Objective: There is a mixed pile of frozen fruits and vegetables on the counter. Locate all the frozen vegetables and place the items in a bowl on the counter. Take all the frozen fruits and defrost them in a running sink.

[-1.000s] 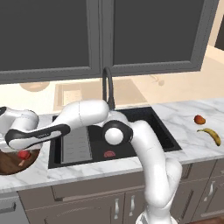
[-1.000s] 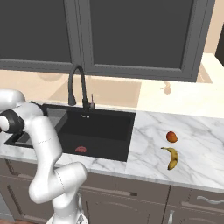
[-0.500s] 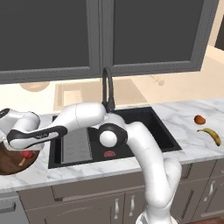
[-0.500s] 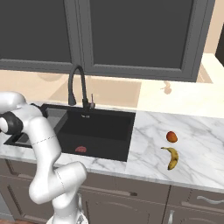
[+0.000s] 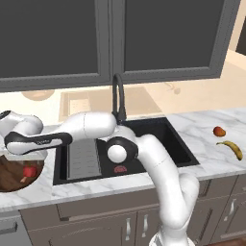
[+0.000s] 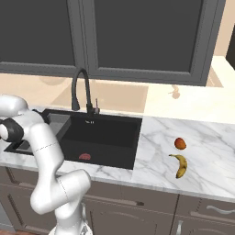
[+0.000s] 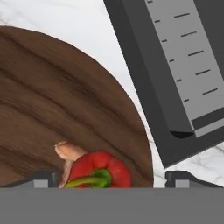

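My gripper (image 7: 113,178) is open, its fingertips (image 7: 43,177) wide apart, low over the dark wooden bowl (image 7: 52,100). Between them the red chunk with a green stem (image 7: 101,171) lies in the bowl, and the tan-brown stick piece (image 7: 68,152) rests against it. In the left base view the bowl (image 5: 10,169) sits at the far left of the counter with the red chunk (image 5: 30,171) inside. At the right of the counter the orange-red round fruit (image 5: 219,131) (image 6: 180,143) and the banana (image 5: 230,148) (image 6: 181,165) lie side by side.
The black sink (image 5: 144,139) (image 6: 105,137) lies mid-counter, with the gooseneck faucet (image 5: 117,96) behind it and a red-ringed drain (image 5: 120,168). The grey ribbed tray (image 5: 82,156) (image 7: 188,65) sits in the sink's left side. White marble counter (image 7: 65,17) surrounds them.
The hand has risen a little above the bowl. The red chunk and the stick piece stay in the bowl, and the fruits have not moved.
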Controlling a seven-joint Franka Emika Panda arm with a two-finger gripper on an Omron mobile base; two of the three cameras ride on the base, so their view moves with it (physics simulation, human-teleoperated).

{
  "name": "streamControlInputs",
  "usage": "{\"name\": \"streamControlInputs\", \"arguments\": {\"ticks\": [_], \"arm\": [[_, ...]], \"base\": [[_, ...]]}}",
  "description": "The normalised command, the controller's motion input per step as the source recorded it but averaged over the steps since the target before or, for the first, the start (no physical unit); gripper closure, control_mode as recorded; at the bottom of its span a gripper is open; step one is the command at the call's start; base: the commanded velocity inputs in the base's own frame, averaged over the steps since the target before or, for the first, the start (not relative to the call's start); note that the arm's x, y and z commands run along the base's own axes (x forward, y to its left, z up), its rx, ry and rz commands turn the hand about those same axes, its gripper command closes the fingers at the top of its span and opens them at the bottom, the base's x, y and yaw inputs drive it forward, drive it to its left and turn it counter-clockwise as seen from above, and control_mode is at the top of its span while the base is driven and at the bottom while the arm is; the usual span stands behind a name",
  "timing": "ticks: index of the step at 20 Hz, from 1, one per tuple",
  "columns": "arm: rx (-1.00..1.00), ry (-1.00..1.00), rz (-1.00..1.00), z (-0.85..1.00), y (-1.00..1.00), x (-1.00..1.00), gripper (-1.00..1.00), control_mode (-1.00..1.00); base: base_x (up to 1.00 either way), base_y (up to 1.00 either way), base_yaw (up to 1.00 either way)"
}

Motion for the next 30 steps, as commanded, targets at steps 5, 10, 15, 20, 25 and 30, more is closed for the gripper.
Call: {"name": "streamControlInputs", "arguments": {"ticks": [5,10,15,20,25,30], "arm": [[-0.08,0.1,-0.06,0.07,-0.09,-0.03,-1.0,-1.0],[-0.1,0.22,-0.09,0.12,-0.59,-0.2,-1.0,-1.0],[-0.12,0.24,-0.06,0.3,-0.79,-0.22,-1.0,-1.0],[-0.11,0.14,-0.04,0.28,-0.7,-0.51,-1.0,-1.0],[-0.02,-0.11,0.0,0.03,-0.65,-0.78,-1.0,-1.0],[0.08,-0.27,0.03,-0.04,-0.81,-0.68,-1.0,-1.0]], "base": [[0.0,0.0,0.0],[0.0,0.0,0.0],[0.0,0.0,0.0],[0.0,0.0,0.0],[0.0,0.0,0.0],[0.0,0.0,0.0]]}}
